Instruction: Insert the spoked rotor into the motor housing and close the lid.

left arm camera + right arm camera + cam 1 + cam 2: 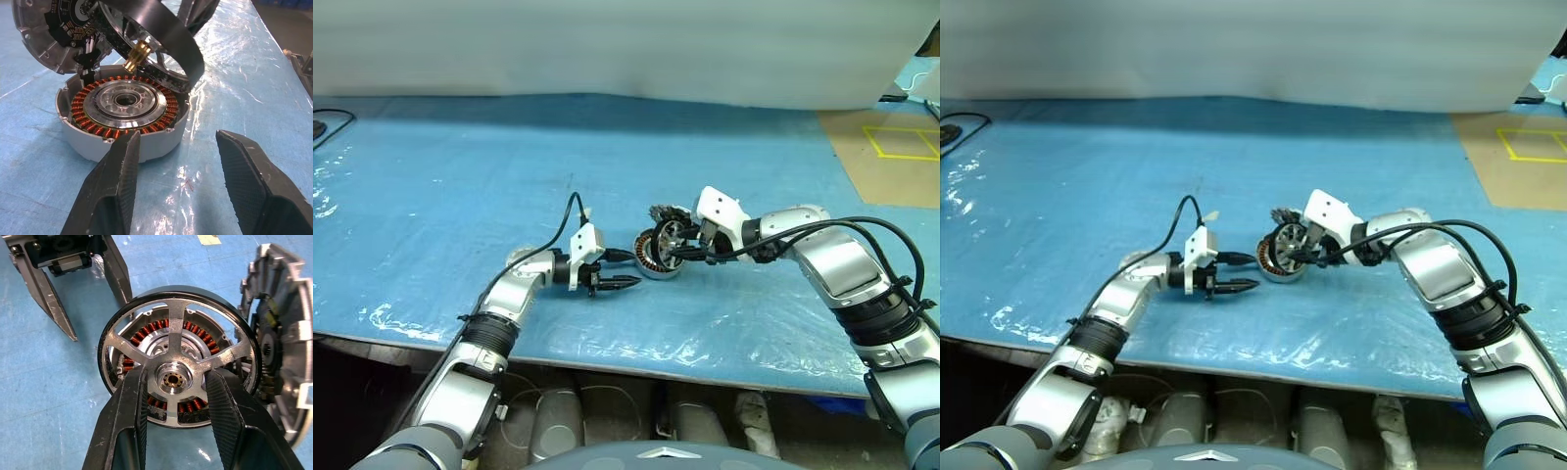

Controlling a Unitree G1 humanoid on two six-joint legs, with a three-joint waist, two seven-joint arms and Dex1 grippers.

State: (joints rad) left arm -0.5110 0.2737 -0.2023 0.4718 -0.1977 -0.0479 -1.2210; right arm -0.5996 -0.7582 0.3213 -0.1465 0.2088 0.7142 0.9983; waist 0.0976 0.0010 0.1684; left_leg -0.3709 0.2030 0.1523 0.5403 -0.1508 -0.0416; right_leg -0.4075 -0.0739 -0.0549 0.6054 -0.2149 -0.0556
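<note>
The motor housing [124,115], a short silver cylinder ringed with copper windings, stands open on the blue table. Its lid [41,36] is tipped up behind it on the hinge. My right gripper [177,373] is shut on the spoked rotor [178,340], with a finger on either side of the hub. The rotor is held tilted just above the housing mouth, and the windings show through its spokes. My left gripper [619,282] is open with nothing in it. It lies level just beside the housing [649,262] and points at it.
A blue plastic sheet [460,176] covers the table, whose front edge [607,367] runs close below both arms. A brown board with yellow tape [901,147] lies at the back right. A black cable [328,122] lies at the far left.
</note>
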